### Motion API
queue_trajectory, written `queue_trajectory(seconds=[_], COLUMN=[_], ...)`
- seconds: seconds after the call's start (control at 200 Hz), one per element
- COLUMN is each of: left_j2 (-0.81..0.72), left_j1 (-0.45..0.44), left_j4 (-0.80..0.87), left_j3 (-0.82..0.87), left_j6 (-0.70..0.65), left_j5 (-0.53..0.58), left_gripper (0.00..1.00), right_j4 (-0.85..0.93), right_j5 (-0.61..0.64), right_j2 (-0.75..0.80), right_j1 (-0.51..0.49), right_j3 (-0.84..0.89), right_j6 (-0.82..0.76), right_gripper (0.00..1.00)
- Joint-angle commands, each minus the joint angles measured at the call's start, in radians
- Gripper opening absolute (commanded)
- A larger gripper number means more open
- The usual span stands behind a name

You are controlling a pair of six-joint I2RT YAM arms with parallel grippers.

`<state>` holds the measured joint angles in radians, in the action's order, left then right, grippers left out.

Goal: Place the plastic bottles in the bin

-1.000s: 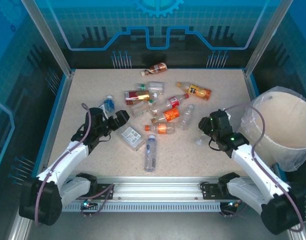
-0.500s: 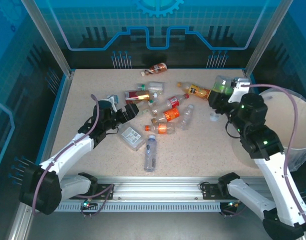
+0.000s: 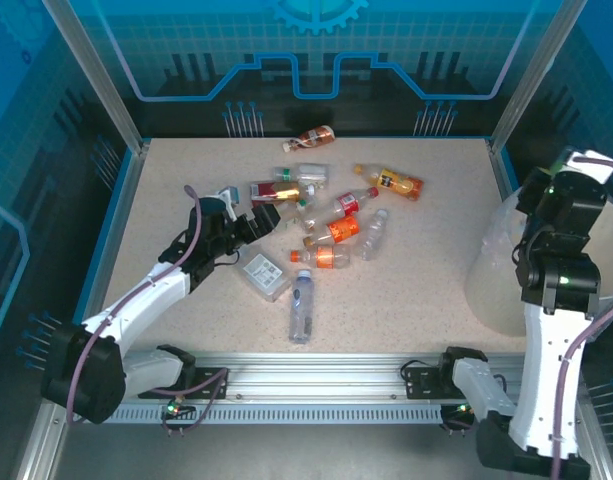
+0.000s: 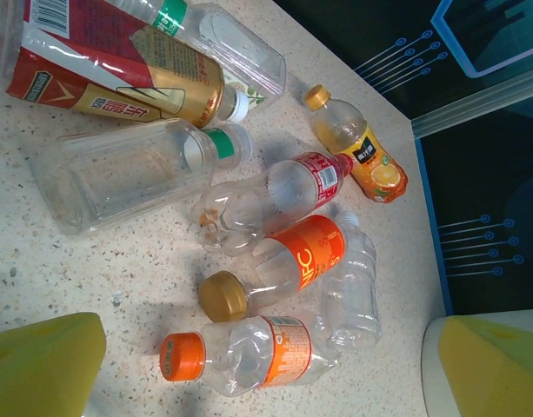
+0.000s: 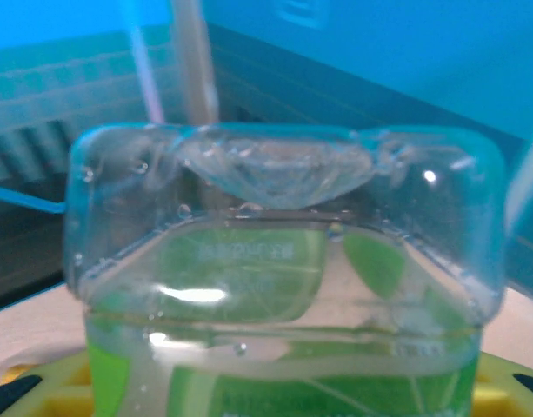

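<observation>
The right gripper (image 3: 568,170) was raised high at the right side of the speckled beige table (image 3: 426,300), over the large round translucent white plastic bin (image 3: 491,285). It was clenched on a clear square-shouldered plastic bottle with a green label (image 5: 283,287). In the right wrist view the bottle's dimpled base faced the camera, with the yellow fingers (image 5: 23,387) pressed against its lower corners. From above, the bottle was little more than a green glint, so it only seemed to hang over the bin's mouth rather than beside it. The left gripper (image 3: 246,207) was released, its jaws spread wide, low over the table at the left edge of the scattered bottles and holding nothing. Between its yellow fingers (image 4: 40,365) in the left wrist view lay an orange-capped clear bottle with an orange label (image 4: 240,356). Just beyond that was a gold-capped bottle with an orange label (image 4: 283,269), touching a red-labelled clear bottle (image 4: 275,191) and a crumpled label-less clear bottle (image 4: 353,291). Farther off lay a yellow-capped bottle of orange drink (image 4: 362,152), an empty clear bottle with a green neck band (image 4: 136,169) and a red-and-gold-labelled bottle (image 4: 109,87). A flat clear square bottle (image 3: 264,272) and a slim clear bottle with a pale blue label (image 3: 302,305) lay nearer the arms, and a brown-labelled bottle (image 3: 311,137) lay alone by the far edge. All of these were on the table, well apart from the bin.
</observation>
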<state>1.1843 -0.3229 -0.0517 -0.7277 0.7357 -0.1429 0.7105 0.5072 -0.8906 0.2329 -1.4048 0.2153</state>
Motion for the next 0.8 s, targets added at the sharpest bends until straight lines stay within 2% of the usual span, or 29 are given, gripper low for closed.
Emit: queue_trajectory(seconds=[0.0,0.15,0.245,0.405,0.585,0.795], left_j2=[0.011,0.010,0.012,0.017,0.021,0.031], left_j1=[-0.011,-0.011,-0.011,-0.011,-0.012,-0.011], left_j4=[-0.014,-0.002,0.004,0.019,0.041,0.050], left_j3=[-0.028,-0.026,-0.025,-0.033,-0.033,-0.034], left_j6=[0.015,0.010,0.007,-0.005,-0.016,-0.019], left_j5=[0.008,0.012,0.019,0.026,0.052,0.074], left_gripper=[0.99,0.99,0.99,0.99,0.99,0.99], right_j4=[0.068,0.077,0.080,0.024,-0.061,-0.106], right_j5=[-0.094,-0.215,-0.279,-0.365,-0.550,-0.606], right_j2=[-0.021,-0.058,-0.070,-0.069,-0.092,-0.142], right_j1=[0.142,0.349,0.405,0.407,0.401,0.331], right_j3=[-0.004,0.075,0.130,0.220,0.273,0.272], right_j6=[0.052,0.090,0.133,0.173,0.230,0.261], right_gripper=[0.41,0.42,0.43,0.44,0.46,0.47])
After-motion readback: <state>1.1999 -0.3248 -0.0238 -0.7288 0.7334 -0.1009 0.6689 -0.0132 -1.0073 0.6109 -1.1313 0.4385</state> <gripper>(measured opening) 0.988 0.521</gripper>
